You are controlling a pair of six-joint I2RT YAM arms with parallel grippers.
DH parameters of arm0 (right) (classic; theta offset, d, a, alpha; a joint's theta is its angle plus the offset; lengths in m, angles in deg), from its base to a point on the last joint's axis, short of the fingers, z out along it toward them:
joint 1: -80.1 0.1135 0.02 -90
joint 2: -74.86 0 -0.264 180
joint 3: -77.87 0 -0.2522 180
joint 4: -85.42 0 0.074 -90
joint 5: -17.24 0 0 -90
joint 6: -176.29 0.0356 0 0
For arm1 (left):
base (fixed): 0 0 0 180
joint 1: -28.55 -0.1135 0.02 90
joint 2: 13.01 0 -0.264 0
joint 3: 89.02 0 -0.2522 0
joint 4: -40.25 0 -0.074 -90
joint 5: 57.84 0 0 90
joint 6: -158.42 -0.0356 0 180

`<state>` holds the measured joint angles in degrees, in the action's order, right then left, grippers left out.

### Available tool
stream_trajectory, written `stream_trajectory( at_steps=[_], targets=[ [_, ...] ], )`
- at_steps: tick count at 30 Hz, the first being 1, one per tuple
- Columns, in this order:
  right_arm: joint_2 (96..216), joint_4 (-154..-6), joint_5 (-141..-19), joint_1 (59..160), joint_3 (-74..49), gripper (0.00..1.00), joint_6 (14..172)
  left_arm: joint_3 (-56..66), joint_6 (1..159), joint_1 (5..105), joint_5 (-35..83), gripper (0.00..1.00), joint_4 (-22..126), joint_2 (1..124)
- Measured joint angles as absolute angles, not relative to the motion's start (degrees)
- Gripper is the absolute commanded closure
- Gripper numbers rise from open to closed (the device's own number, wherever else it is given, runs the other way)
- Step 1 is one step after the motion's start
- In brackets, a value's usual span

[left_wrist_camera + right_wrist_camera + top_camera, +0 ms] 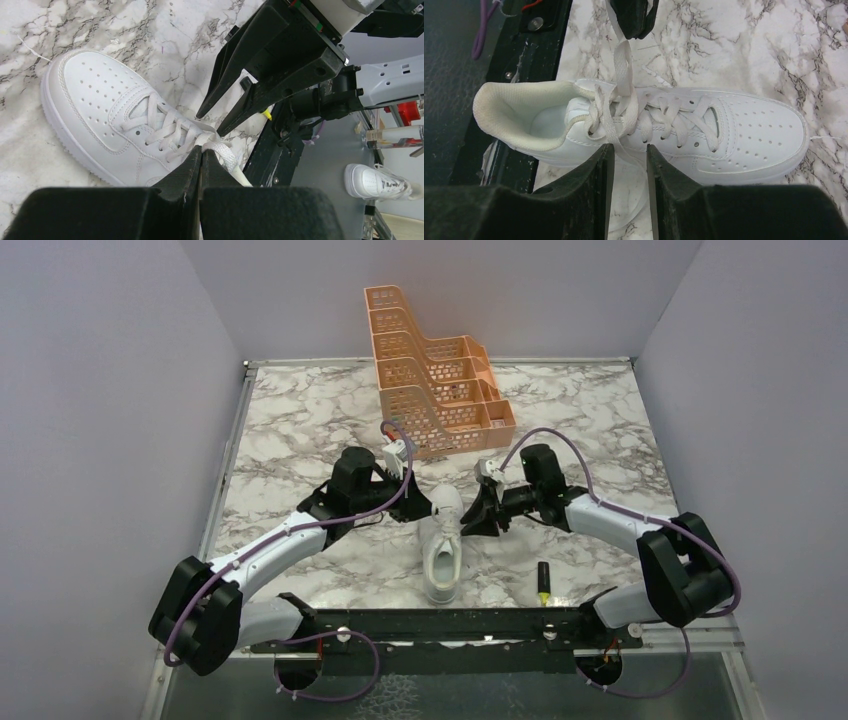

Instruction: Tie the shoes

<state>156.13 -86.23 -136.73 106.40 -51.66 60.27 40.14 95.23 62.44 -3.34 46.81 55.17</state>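
Observation:
The white sneaker (pixel 441 552) lies on the marble table between my two grippers, heel toward the near rail. My left gripper (pixel 430 507) is shut on one white lace (pixel 624 65) and holds it taut out from the shoe's top eyelets; the lace comes out at its closed tips (pixel 202 152). My right gripper (pixel 472 518) is open at the shoe's other side. Its fingers (pixel 630 147) stand apart at the shoe's flank (pixel 744 135), and a thin lace strand runs down between them, not gripped. The shoe's toe (pixel 95 95) shows in the left wrist view.
An orange tiered rack (pixel 435 380) stands at the back of the table. A black marker with a yellow tip (pixel 544 583) lies right of the shoe near the black rail (pixel 440 625). A second white shoe (pixel 375 182) sits off the table.

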Motion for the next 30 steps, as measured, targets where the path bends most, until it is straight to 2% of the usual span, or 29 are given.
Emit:
stream_trajectory(
  at_steps=[8,13,14,17,23,30],
  targets=[
    [156.7,-83.8,-136.7,107.1,-51.0,0.68,59.6,40.2,95.2,62.4,-3.3,1.00,46.8,55.3],
    [157.9,-83.6,-136.8,108.1,-50.3,0.84,59.5,40.1,95.2,62.4,-3.3,1.00,46.8,55.3],
    [158.3,-83.6,-136.7,108.2,-49.9,0.84,59.4,40.2,95.2,62.4,-3.3,1.00,46.8,55.3],
    [158.7,-83.6,-136.7,108.2,-49.5,0.84,59.6,40.1,95.2,62.4,-3.3,1.00,46.8,55.3],
    [156.9,-84.0,-135.7,108.3,-50.1,0.75,61.9,40.2,95.0,62.4,-3.3,1.00,46.9,55.3],
    [154.4,-84.2,-135.4,108.3,-51.5,0.75,63.1,40.1,94.8,62.4,-3.3,1.00,46.9,55.3]
  ],
)
